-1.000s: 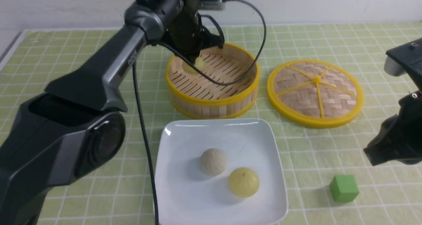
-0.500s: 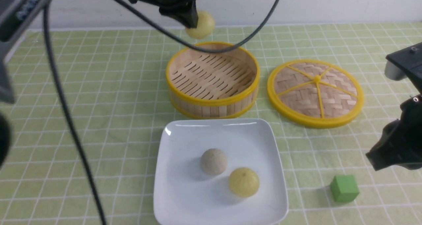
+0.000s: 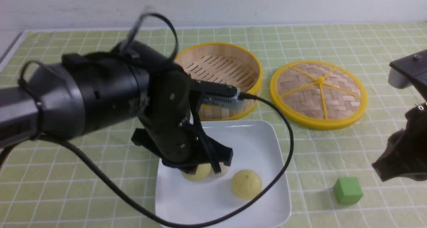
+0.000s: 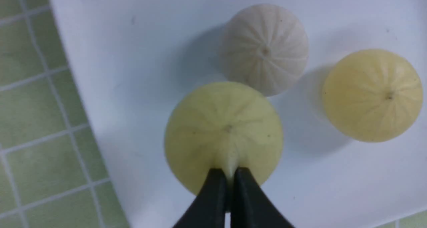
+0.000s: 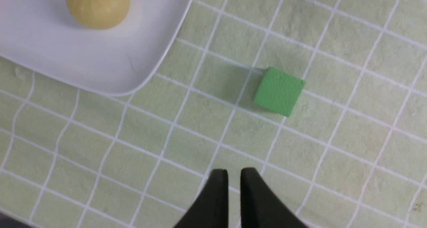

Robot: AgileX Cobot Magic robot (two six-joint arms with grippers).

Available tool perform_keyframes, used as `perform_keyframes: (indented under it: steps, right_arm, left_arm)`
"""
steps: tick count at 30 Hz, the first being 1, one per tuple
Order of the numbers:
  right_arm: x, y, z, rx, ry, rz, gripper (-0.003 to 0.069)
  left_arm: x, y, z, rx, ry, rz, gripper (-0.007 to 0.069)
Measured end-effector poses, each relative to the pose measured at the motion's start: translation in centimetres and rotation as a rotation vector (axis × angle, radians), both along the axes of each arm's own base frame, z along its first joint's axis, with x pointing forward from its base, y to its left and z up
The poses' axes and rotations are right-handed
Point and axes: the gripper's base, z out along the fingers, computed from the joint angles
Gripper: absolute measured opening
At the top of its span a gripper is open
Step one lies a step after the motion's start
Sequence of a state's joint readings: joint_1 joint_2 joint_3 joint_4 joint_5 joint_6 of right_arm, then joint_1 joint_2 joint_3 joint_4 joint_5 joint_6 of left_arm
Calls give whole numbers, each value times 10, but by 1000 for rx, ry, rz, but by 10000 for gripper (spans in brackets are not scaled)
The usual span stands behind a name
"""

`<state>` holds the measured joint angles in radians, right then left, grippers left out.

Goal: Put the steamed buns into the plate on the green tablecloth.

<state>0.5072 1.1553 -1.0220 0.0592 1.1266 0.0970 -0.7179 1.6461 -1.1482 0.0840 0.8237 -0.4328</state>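
Left arm has swung back from over the bamboo steamer basket (image 3: 217,107), and the pale yellow bun (image 4: 206,121) it was carrying is now over the plate (image 3: 220,211) on the green tablecloth (image 3: 320,168). Right arm has only shifted a bit, fwiw. Left gripper (image 4: 229,189) has its tips nearly together, clamped on a little pinch of that bun's top, and I honestly can't tell if the underside is touching the plate or just above it. Other two are sitting on the plate: greyish bun (image 4: 263,49) right by the held one, other yellow bun (image 3: 247,184) further to the right in the front view. Right gripper (image 5: 235,174) has its jaws a little apart with nothing between them, near the green cube (image 3: 348,190), which is on the cloth to the right of the plate. Basket is behind the plate, partly hidden by the left arm, and the woven lid (image 3: 319,94) with the yellow rim lies to the basket's right. As for writing, there are tiny marks on the grey connector housing (image 3: 222,101) on the left arm, too small for me to read
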Motion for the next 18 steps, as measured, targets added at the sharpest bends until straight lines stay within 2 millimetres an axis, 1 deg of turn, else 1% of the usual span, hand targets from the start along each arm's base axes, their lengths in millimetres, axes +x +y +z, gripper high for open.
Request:
perform_keyframes:
  steps: [2, 4, 5, 6, 7, 8, 11, 12, 13, 14, 15, 17, 18]
  right_arm:
    - [-5, -3, 2, -12, 9, 19, 78]
    - [-15, -8, 8, -15, 10, 28, 78]
    - [-22, -12, 13, -10, -2, 29, 78]
    - [-29, -16, 20, 1, -27, 30, 78]
    - [-31, -17, 21, 2, -34, 29, 78]
    - [-48, -28, 34, 33, -102, 19, 78]
    - [-82, -49, 55, 99, -238, -18, 78]
    - [-84, -51, 56, 105, -250, -21, 78]
    - [-108, -65, 65, 151, -336, -51, 80]
    - [-123, -75, 68, 181, -390, -72, 80]
    - [-133, -82, 66, 211, -437, -89, 80]
    - [-154, -95, 60, 303, -576, -124, 81]
    - [-161, -99, 50, 379, -692, -134, 77]
  left_arm:
    - [2, -3, -12, 0, 14, 29, 24]
    - [5, -5, -22, 2, 30, 69, 45]
    - [6, -5, -24, 6, 35, 75, 55]
    - [6, -6, -27, 8, 40, 82, 83]
    - [6, -6, -27, 9, 41, 82, 88]
    - [6, -6, -28, 10, 44, 87, 143]
    - [6, -7, -24, 9, 53, 96, 273]
    - [6, -7, -23, 12, 56, 96, 293]
    - [7, -8, -14, 7, 50, 97, 370]
    - [8, -8, -6, 3, 39, 97, 413]
    - [9, -8, 4, -3, 23, 96, 449]
    - [11, -7, 22, -11, -16, 92, 496]
    - [11, -5, 31, -11, -40, 88, 509]
